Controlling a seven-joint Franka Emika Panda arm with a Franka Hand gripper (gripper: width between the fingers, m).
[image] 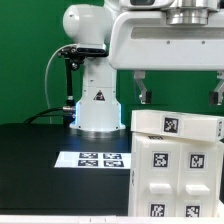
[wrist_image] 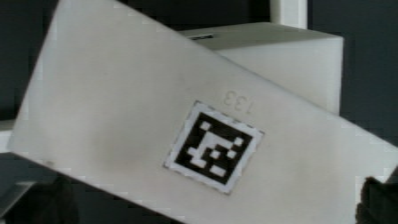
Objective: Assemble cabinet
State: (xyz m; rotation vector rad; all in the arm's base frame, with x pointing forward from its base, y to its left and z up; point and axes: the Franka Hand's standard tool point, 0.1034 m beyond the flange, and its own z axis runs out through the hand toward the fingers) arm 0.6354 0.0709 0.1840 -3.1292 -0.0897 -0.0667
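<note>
The cabinet (image: 176, 165) is a white box of flat panels with black-and-white tags, standing at the exterior view's right front. My gripper (image: 180, 92) hangs just above its top panel, jaws wide apart and holding nothing. One dark finger (image: 143, 91) hangs above the cabinet's left end, the other (image: 218, 92) is near the picture's right edge. In the wrist view a tilted white cabinet panel (wrist_image: 125, 100) with one tag (wrist_image: 217, 146) fills the picture. The gripper (wrist_image: 199, 206) spans it, and only dark fingertips (wrist_image: 379, 200) show at the corners. Two white knobs are visible on the cabinet's front.
The white robot pedestal (image: 97, 105) with a black triangle logo stands at the back centre on the black table (image: 30, 160). The marker board (image: 92, 158) lies flat in front of it, left of the cabinet. A green wall is behind.
</note>
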